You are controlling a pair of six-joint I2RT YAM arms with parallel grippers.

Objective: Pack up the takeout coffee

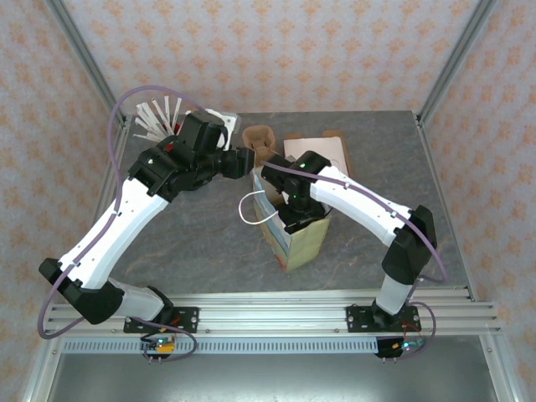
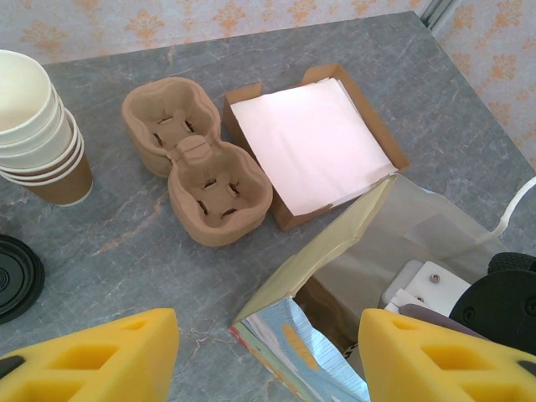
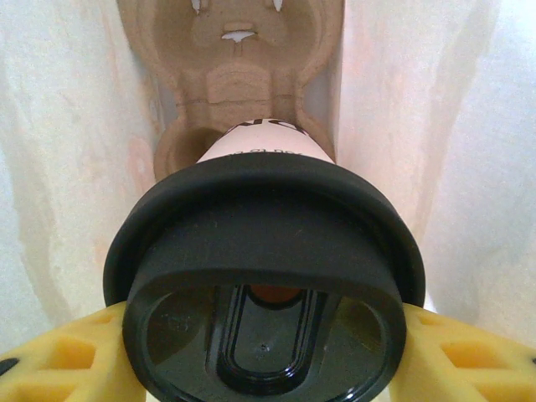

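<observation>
- black-lidded takeout coffee [image 3: 266, 251] sits closest to the right wrist camera, lid toward the lens, cream body running away from it.
- right claw [image 3: 266, 356] is clamped on the cup just under the lid, with a yellow finger [image 3: 59, 356] on each side.
- cup is inside the paper bag [image 3: 67, 167], with pale bag walls close on both sides.
- inner carrier [image 3: 239, 84], brown moulded pulp, lies at the bag's bottom beyond the cup; cannot tell whether the cup base touches it.
- overhead: the bag stands upright mid-desk, the right arm reaches down into its open top, and a white handle loop [image 1: 249, 209] hangs off its left side.
- left claw [image 2: 268, 360] is spread apart and gripping nothing, hovering over the bag's open corner.
- desk [image 2: 126, 243], grey stone pattern, carries the rest:
  - spare carrier [image 2: 197, 159], two pockets, both unfilled, just beyond the bag.
  - flat cardboard tray [image 2: 373, 126] lined with white paper, beside the spare carrier.
  - stack of lidless cups [image 2: 38, 126], upright, at the left.
  - loose black lid [image 2: 12, 276], flat on the desk, near the stack.
</observation>
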